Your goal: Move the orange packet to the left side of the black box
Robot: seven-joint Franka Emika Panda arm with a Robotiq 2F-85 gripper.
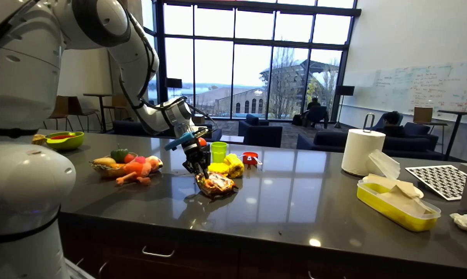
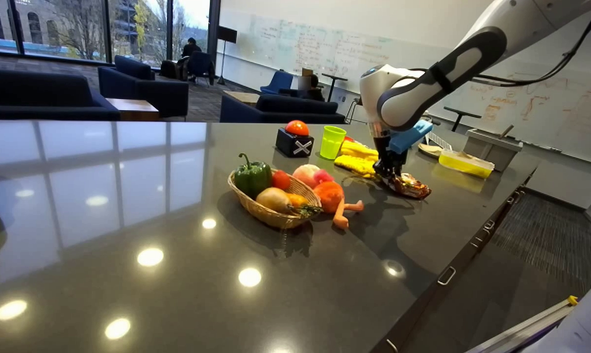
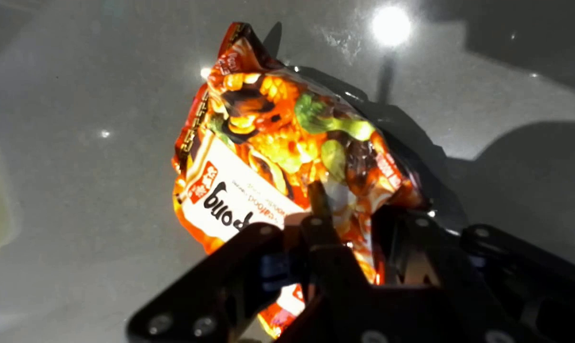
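Between the fingers of the hand (image 3: 352,209), the orange packet (image 2: 411,186) points lengthwise away from the black box (image 2: 294,143) in an exterior view.

In an exterior view, the white arm (image 1: 134,58) arches from the near left to the right. Its gripper (image 3: 354,214) points downward, the fingers (image 3: 318,233) slightly apart; whether they clamp, I cannot tell.

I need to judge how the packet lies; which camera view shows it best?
The wrist view: the packet fills its middle, printed face and some lettering visible, though the gripper covers part. Both exterior views show it smaller and at a slant, partly hidden by the gripper.
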